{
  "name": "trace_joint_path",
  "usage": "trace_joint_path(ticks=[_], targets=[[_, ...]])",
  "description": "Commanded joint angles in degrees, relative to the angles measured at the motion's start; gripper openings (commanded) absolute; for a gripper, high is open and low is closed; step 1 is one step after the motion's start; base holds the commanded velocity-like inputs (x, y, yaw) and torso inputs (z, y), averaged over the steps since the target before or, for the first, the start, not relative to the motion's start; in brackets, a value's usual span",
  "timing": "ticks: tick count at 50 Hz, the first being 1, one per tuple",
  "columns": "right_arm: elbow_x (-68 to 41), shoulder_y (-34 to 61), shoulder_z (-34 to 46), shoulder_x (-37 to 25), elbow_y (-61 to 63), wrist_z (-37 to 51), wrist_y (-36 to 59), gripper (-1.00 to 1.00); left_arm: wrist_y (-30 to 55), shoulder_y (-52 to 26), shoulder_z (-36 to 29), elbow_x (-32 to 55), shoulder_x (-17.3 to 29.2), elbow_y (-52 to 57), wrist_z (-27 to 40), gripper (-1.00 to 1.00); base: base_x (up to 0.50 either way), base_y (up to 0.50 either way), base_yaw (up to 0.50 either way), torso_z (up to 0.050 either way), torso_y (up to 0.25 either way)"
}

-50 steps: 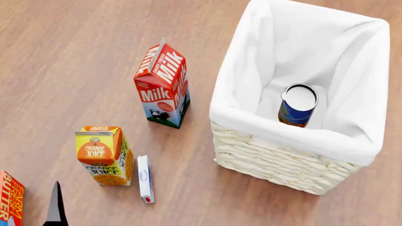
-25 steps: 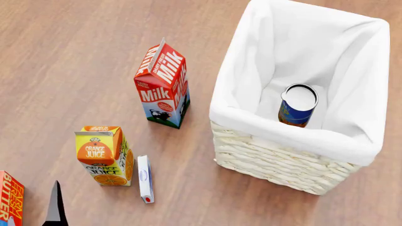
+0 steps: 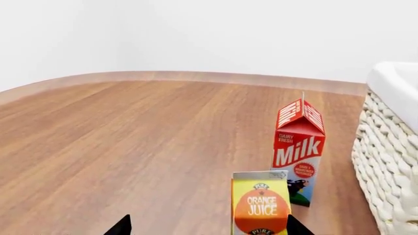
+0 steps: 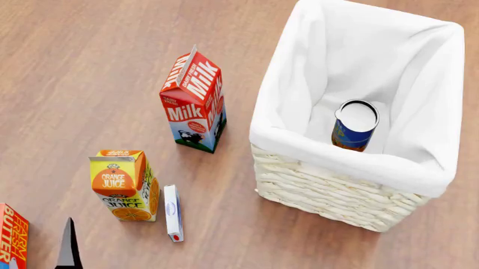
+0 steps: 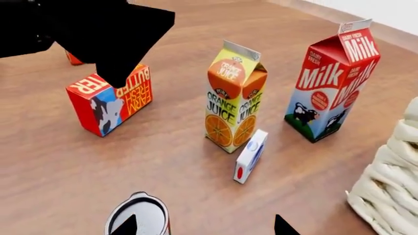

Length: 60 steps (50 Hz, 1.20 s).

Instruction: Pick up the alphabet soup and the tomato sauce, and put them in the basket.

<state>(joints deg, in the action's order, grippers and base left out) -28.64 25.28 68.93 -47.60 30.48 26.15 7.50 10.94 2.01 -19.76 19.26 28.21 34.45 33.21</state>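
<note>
A: Anything changed in the last second?

B: Barely. In the head view the left hand's fingertip [image 4: 69,246] has shifted very slightly; everything else has stayed put. The alphabet soup [image 4: 355,126] stands upright inside the basket [image 4: 322,196], so that half looks done.

A: And the tomato sauce?

B: A silvery can top [image 5: 138,218] sits on the surface just below the right hand [image 5: 202,226], near one fingertip. It's probably the tomato sauce. That hand is spread, holding nothing.

A: The left hand [image 3: 207,226]?

B: Spread too, empty, with the orange juice carton [image 3: 260,205] ahead of it.
</note>
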Motion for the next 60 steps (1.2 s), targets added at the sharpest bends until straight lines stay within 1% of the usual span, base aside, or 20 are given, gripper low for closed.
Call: trace_joint_path(ticks=[1, 3, 9, 19, 31, 39, 44, 46, 48, 54, 60], targets=[[2.8, 1.4, 0.0, 4.0, -1.9, -2.9, 1.4, 1.0, -2.2, 0.4, 1.8, 1.5, -1.6, -1.8, -3.7, 1.0, 0.0, 0.0, 0.0, 0.0, 0.0], [3.1, 1.2, 0.3, 5.5, -4.0, -3.4, 0.8, 1.0, 0.9, -0.4, 2.6, 3.3, -0.8, 1.3, -2.6, 1.0, 0.0, 0.0, 0.0, 0.0, 0.0], [3.3, 1.6, 0.9, 8.0, -6.8, -4.7, 0.6, 1.0, 0.9, -0.3, 2.5, 3.2, -0.7, 1.6, -2.5, 1.0, 0.0, 0.0, 0.0, 0.0, 0.0], [4.1, 1.4, 2.1, 10.3, -7.4, -5.4, 0.4, 1.0, 1.3, -0.7, 2.4, 3.8, -0.7, 1.7, -2.5, 1.0, 0.0, 0.0, 0.0, 0.0, 0.0], [5.0, 1.6, 2.9, 11.0, -5.7, -5.1, 1.4, 1.0, 0.9, -0.6, 1.9, 3.5, -0.7, 1.3, -2.6, 1.0, 0.0, 0.0, 0.0, 0.0, 0.0], [4.6, 0.1, 2.8, 11.4, -8.0, -5.6, -1.0, 1.0, 0.9, -0.3, 2.1, 3.5, -0.4, 2.2, -2.3, 1.0, 0.0, 0.0, 0.0, 0.0, 0.0], [5.8, -0.1, 3.3, 11.9, -9.0, -5.2, -0.7, 1.0, 1.1, -0.4, 2.2, 3.8, -0.3, 2.4, -2.2, 1.0, 0.0, 0.0, 0.0, 0.0, 0.0], [9.5, 0.2, 4.8, 12.5, -10.1, -3.8, 1.7, 1.0, 0.7, -0.3, 2.2, 3.7, -0.3, 2.1, -2.3, 1.0, 0.0, 0.0, 0.0, 0.0, 0.0], [8.6, -0.4, 4.5, 12.5, -10.6, -4.0, 0.6, 1.0, 1.1, -0.3, 2.5, 4.1, -0.1, 2.8, -2.1, 1.0, 0.0, 0.0, 0.0, 0.0, 0.0], [9.9, -1.1, 4.9, 12.8, -11.1, -2.8, 0.9, 1.0, 1.3, -0.2, 2.7, 4.3, 0.1, 3.4, -1.8, 1.0, 0.0, 0.0, 0.0, 0.0, 0.0], [12.0, -1.0, 5.8, 13.8, -11.3, -1.5, 3.0, 1.0, 0.9, -0.2, 2.5, 4.1, 0.0, 2.9, -1.9, 1.0, 0.0, 0.0, 0.0, 0.0, 0.0]])
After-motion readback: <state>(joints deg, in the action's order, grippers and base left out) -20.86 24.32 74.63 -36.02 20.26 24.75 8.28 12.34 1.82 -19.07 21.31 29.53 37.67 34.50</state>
